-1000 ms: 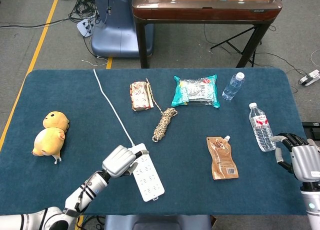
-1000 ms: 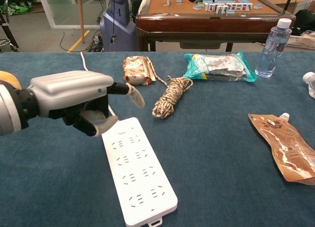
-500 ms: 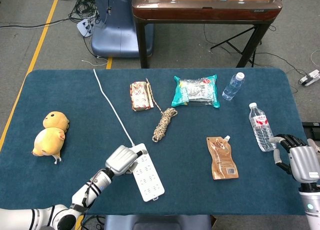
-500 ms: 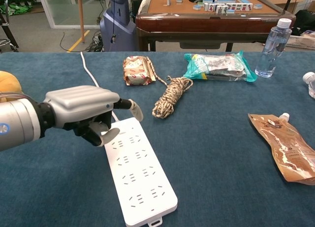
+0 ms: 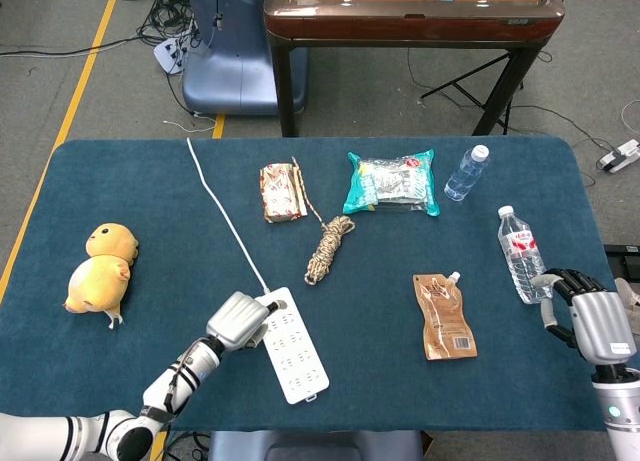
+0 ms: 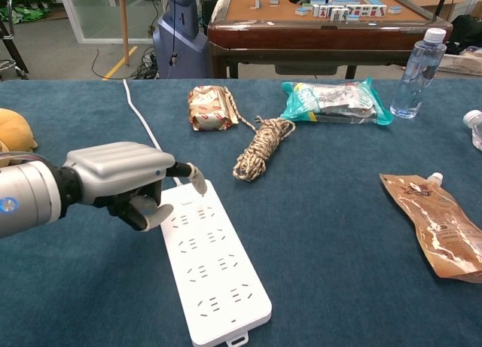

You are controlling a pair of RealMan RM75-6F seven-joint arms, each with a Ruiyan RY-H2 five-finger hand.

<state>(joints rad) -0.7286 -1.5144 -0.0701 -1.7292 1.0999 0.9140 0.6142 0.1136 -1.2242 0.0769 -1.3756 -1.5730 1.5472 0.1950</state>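
My left hand hovers just above the far left corner of a white power strip lying flat on the blue table. Its thumb is above the strip's left edge and a fingertip sits by the cable end; it grips nothing. The strip's white cable runs to the far edge. My right hand hovers at the table's right edge, fingers apart and empty, just beside the base of a lying water bottle.
A yellow plush chick lies at the left. A coiled rope, a brown snack pack, a teal bag, a second bottle and a brown spout pouch are spread across the middle and right.
My left hand has sunk towards the strip's corner and its outstretched finger has drawn in. The right hand has edged a little closer to the lying bottle. The strip has not moved.
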